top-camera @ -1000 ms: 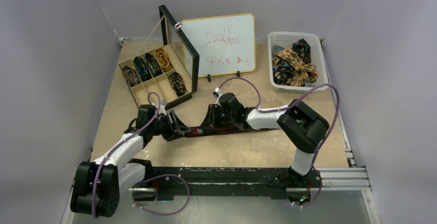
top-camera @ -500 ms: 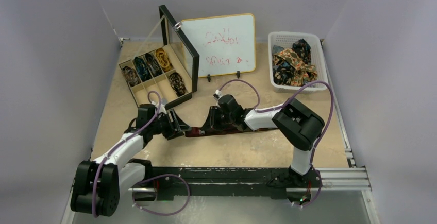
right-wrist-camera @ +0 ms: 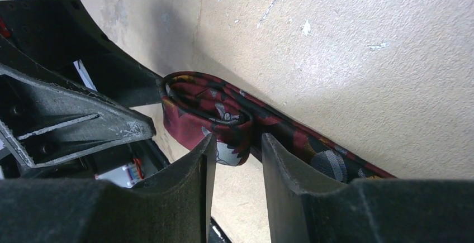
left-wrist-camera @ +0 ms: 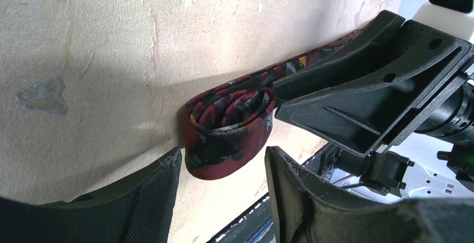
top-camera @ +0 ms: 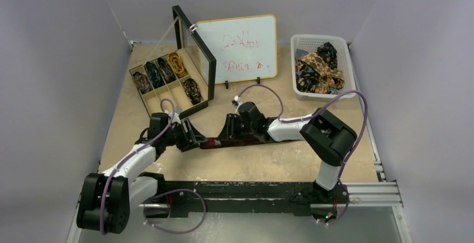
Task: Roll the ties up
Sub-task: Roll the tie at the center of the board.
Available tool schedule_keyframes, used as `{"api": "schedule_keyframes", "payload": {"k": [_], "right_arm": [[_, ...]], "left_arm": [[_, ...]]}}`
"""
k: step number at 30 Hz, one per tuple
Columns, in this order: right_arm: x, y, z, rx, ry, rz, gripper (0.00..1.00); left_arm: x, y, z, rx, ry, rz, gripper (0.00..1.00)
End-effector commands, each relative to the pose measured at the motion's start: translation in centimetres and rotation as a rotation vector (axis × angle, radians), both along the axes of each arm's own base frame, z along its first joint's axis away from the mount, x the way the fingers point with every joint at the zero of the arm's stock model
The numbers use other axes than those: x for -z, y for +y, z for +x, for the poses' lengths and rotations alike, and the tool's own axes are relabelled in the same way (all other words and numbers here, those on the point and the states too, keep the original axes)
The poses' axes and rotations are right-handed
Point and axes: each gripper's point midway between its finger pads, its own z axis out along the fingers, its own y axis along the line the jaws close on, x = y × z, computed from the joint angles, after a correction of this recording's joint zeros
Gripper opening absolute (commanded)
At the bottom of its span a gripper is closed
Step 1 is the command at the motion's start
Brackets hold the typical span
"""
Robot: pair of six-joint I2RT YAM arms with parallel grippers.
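Where dark maroon patterned fabric necktie point(top-camera: 215, 142) lies mid-table, coiled end point(left-wrist-camera: 229, 123) sits between facing grippers. Left gripper point(left-wrist-camera: 223, 162) wide, fingertips flanking coil. Right gripper point(right-wrist-camera: 235, 142) narrow, gap visible, at strip beside coil. Bare beige tabletop point(top-camera: 235, 165) in front; black compartment box point(top-camera: 167, 95), white plastic basket point(top-camera: 349, 70) well apart behind. Versus half second earlier: right elbow slightly rightward, tie unmoved.

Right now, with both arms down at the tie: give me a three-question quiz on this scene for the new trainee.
1. True or false: the maroon tie is fully rolled.
2. The loose ties wait in: A) white basket B) blue bucket C) drawer.
3. What stands between the organizer box and that basket?
Key: 1 false, part of it lies flat, unrolled. 2 A. 3 the whiteboard.
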Motion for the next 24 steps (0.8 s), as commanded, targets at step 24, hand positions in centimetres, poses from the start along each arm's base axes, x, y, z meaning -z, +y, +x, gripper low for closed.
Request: {"api": "schedule_keyframes", "payload": {"k": [24], "right_arm": [[3.8,-1.2,-0.5,0.014,0.046,-0.092,0.2]], "left_arm": [[1.0,-0.7,0.4,0.032,-0.043,-0.04,0.49]]}}
